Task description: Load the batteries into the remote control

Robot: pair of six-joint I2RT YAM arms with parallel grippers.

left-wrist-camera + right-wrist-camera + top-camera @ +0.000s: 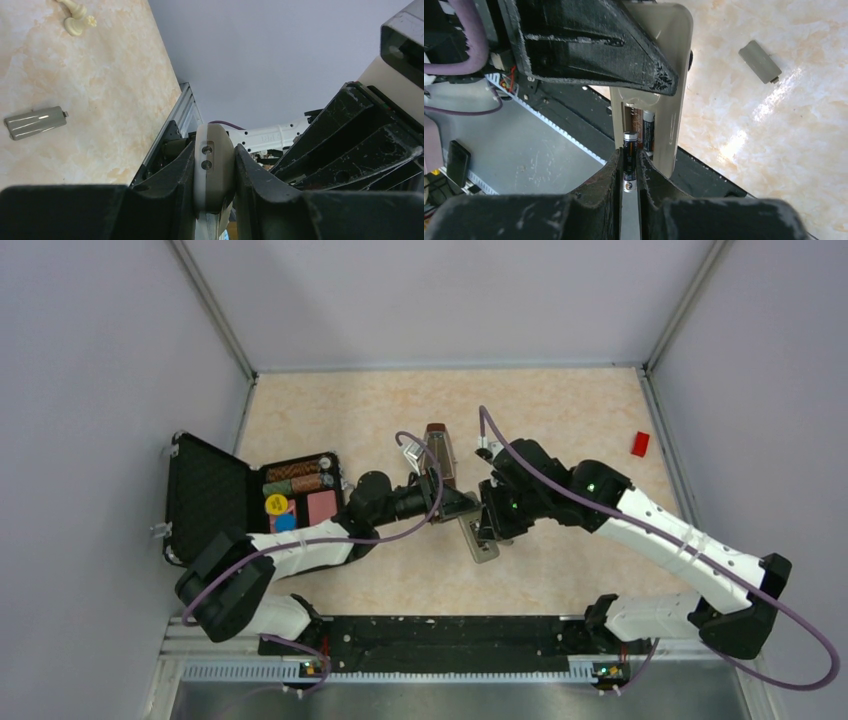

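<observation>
My right gripper (629,162) is pinched almost closed on 1 battery (629,147), whose long axis points straight ahead, in line with the free slot just past its tip. That slot is in the remote control (674,115), which my left gripper (214,160) has clamped. The other battery (648,134) sits in the bay alongside: 2 in all. Farther off, 1 grey cover (760,61) lies on the table (744,150).

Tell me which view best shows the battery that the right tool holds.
Right wrist: the battery sits pinched in the right tool, its tip at the remote control's open bay. Top external hides it behind the arms; left wrist shows only the remote's end.
</observation>
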